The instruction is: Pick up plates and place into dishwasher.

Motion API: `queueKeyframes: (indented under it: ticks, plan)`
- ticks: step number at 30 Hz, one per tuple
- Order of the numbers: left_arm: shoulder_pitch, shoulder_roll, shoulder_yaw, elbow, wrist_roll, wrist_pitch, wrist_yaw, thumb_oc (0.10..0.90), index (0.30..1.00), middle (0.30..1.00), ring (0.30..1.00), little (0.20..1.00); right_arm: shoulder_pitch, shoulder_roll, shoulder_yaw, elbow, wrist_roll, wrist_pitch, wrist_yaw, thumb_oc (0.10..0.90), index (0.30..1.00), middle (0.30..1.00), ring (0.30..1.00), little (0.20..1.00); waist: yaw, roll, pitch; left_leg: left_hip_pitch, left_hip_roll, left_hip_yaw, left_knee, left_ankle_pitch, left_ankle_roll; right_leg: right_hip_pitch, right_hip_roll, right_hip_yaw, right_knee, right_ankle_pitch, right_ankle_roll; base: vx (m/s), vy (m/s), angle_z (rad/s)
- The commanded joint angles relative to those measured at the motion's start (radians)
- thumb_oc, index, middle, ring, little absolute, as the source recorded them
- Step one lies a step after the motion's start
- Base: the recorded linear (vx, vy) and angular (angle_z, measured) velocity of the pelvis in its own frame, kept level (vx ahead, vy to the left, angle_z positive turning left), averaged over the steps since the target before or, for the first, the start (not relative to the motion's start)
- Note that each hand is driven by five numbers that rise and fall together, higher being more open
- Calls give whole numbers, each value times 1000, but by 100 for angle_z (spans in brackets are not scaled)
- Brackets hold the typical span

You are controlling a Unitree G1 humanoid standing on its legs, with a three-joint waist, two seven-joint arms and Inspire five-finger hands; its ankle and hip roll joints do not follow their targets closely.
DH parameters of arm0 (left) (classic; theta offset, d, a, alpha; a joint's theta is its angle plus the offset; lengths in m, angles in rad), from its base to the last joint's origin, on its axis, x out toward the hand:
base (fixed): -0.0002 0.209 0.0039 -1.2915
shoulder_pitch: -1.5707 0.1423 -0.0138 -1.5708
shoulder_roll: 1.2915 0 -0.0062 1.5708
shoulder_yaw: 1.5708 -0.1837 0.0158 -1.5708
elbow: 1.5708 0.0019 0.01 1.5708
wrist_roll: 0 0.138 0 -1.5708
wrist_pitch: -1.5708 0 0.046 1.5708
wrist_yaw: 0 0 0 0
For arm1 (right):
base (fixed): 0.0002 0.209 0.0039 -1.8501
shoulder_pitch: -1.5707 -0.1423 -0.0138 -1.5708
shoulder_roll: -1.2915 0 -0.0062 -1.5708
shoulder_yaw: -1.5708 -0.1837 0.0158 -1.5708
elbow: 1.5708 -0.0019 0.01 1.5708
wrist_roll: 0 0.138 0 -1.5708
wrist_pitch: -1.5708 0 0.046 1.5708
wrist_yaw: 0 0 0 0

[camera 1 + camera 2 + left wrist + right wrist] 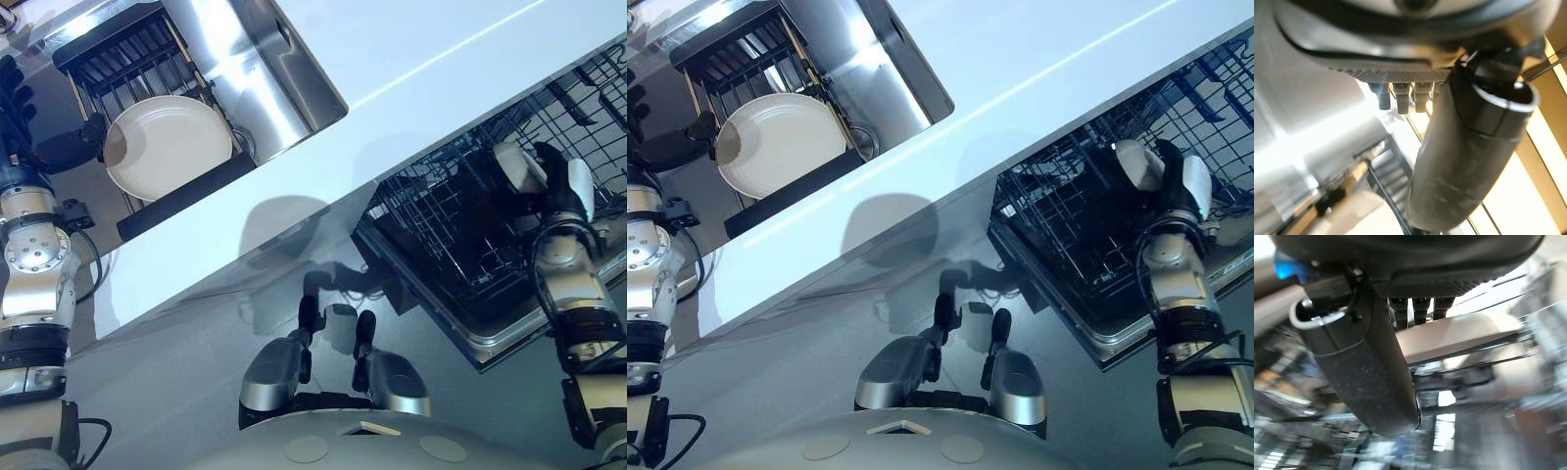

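The right hand [554, 181] gripped a pale plate [516, 164] edge-on over the dishwasher rack [460, 230], where a slack grip or a snag on the upright wires could have tipped it. A second plate [167, 145] lay on the sink's dark drying rack [122, 54]. The left hand [1469, 161], relaxed and empty, hung beside the sink [279, 73] wall with little side room, whereas the white counter [431, 59] lay bare.

Bright overhead light glares off the stainless steel sink wall [245, 49] at 11 o'clock; a soft round shadow lies on the white glossy counter [411, 59]. The right wrist view is motion-blurred, its wire rack smeared.
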Motion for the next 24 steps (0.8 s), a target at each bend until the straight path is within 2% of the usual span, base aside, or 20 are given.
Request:
queueKeyframes:
  ticks: [1,9,14,19,23,24]
  plan:
    - [22,10,107,-36,61,-112,19,800,900,900,900,900,41,-94,-97,-92,-92,-119,-113,800,900,900,900,900,-24,13,-193,-17,-41,19,46,-130,-7,-81,24,0,140,-126,27,0,70,-1]
    - [51,-31,120,-33,88,-99,-6,800,900,900,900,900,133,-77,-149,-169,-116,-153,-68,800,900,900,900,900,-37,9,-259,29,-40,32,26,-142,-4,-43,23,3,131,-140,32,17,49,-4]
    - [56,-39,125,-36,102,-90,-10,800,900,900,900,900,158,-54,-153,-208,-96,-155,-40,800,900,900,900,900,-41,7,-274,45,-38,35,23,-149,-3,-31,23,2,132,-149,32,-28,26,1]
    - [79,-43,150,-40,135,-71,-36,800,900,900,900,900,211,27,-158,-298,97,-217,71,800,900,900,900,900,-53,8,-286,57,-34,42,21,-155,-1,-26,24,5,144,-162,31,-50,26,-2]
    - [99,-34,168,-38,144,-52,-74,800,900,900,900,900,249,123,-162,-357,370,-253,231,800,900,900,900,900,-62,13,-296,63,-32,43,19,-157,2,-27,26,10,151,-166,31,-43,33,-5]
    - [104,-33,171,-33,155,-50,-90,800,900,900,900,900,260,153,-159,-366,445,-255,298,800,900,900,900,900,-66,15,-298,65,-32,44,18,-158,2,-27,26,13,152,-167,33,-59,35,-6]
